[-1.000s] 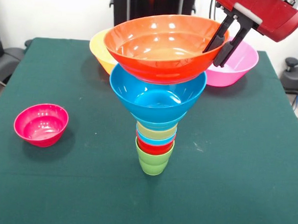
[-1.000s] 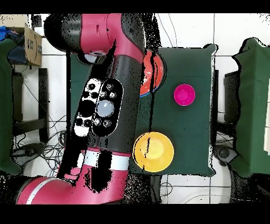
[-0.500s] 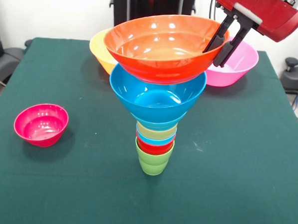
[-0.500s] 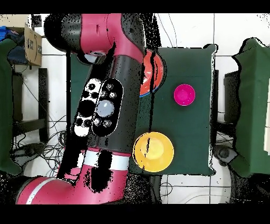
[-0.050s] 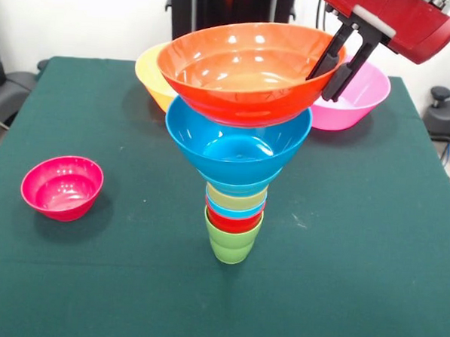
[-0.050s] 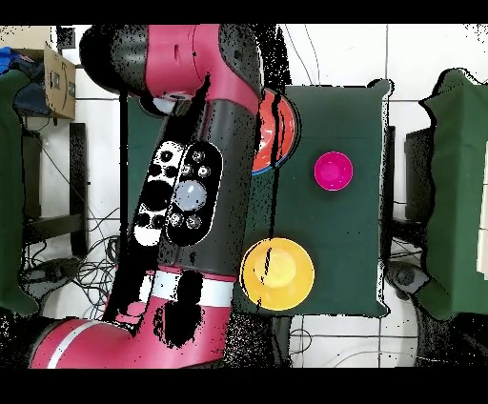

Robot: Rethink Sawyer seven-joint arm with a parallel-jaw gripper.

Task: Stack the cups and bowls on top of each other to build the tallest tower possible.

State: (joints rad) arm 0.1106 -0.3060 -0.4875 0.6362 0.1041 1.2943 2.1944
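- Table point(image 5: 372, 244) under a dark green cloth, filling most of the front view.
- White wall point(image 5: 82, 17) behind it, at 12 o'clock.
- Cardboard box point(image 6: 59, 81) at 10 o'clock in the overhead view, on the floor.
- White tiled floor point(image 6: 334, 52) with loose cables point(image 6: 67, 272) at 8 o'clock.

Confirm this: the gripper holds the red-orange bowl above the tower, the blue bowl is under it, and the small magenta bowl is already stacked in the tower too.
Not quite. The gripper holds the red-orange bowl above the tower with the blue bowl under it, but the small magenta bowl is not stacked: the front view shows it sitting alone on the table, apart from the tower.
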